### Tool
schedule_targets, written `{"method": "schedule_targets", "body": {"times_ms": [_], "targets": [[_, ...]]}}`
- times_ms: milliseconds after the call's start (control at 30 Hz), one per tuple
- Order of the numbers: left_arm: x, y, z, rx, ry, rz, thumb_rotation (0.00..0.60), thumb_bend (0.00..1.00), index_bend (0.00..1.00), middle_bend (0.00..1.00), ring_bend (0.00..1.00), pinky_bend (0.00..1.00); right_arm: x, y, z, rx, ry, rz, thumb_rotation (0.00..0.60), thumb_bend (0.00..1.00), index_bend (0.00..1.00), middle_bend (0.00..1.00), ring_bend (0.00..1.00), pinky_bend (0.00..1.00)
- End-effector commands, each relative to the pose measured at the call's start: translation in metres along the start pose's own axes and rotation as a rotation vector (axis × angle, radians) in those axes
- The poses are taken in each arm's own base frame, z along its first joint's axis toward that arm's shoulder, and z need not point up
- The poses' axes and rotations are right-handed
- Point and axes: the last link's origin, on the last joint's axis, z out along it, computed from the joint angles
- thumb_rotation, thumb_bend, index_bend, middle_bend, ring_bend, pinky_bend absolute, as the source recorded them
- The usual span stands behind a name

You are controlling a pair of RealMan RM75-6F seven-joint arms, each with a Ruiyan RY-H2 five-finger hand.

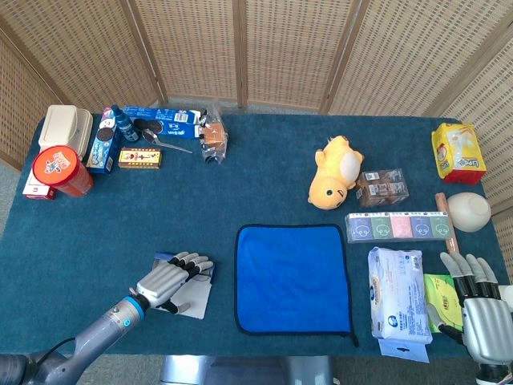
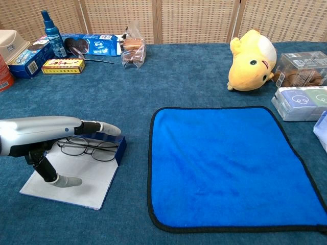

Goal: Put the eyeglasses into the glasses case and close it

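**Eyeglasses under the left hand, just left of the blue cloth**

Eyeglasses point(image 2: 87, 148) lie in the open glasses case point(image 2: 76, 173), which sits on the counter point(image 2: 194, 76) just left of the blue cloth point(image 2: 232, 166). Their long axis runs across the chest view, roughly parallel to the cloth's near edge, lenses side by side, one toward the cloth and one away from it. The frame is thin and dark; which way the temples are folded is hard to make out. The case shows a pale flat panel toward the camera and a dark blue wall on the far and cloth-facing sides.

Over it reaches the left hand point(image 2: 48, 135), fingers stretched out flat toward the cloth above the glasses, thumb pointing down onto the pale panel. It grips nothing that I can see; whether the fingers touch the frame cannot be told, since they cover part of it. In the head view that hand point(image 1: 164, 281) hides nearly all of the glasses and much of the case.

Across on the cloth's other side, beyond the white tissue pack point(image 1: 398, 303), the right hand point(image 1: 474, 309) sits at the counter's corner, fingers straight and apart, empty, its wrist cut off by the picture edge. The chest view does not show it.
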Motion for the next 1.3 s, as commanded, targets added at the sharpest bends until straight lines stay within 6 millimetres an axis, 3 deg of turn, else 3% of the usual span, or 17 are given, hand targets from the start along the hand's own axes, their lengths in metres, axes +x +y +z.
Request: {"method": "schedule_targets", "body": {"times_ms": [33, 1300], "targets": [[-0.006, 0.002, -0.006, -0.008, -0.001, -0.008, 0.6, 0.27, 0.0, 0.06, 0.0, 0.04, 0.0, -0.001, 0.0, 0.005, 0.0, -0.001, 0.6, 0.28, 0.09, 0.09, 0.0, 0.08], [-0.053, 0.002, -0.086, 0.047, 0.008, -0.125, 0.6, 0.26, 0.0, 0.06, 0.0, 0.05, -0.002, -0.008, -0.012, 0.078, -0.022, 0.012, 0.6, 0.28, 0.09, 0.09, 0.0, 0.08]]}}
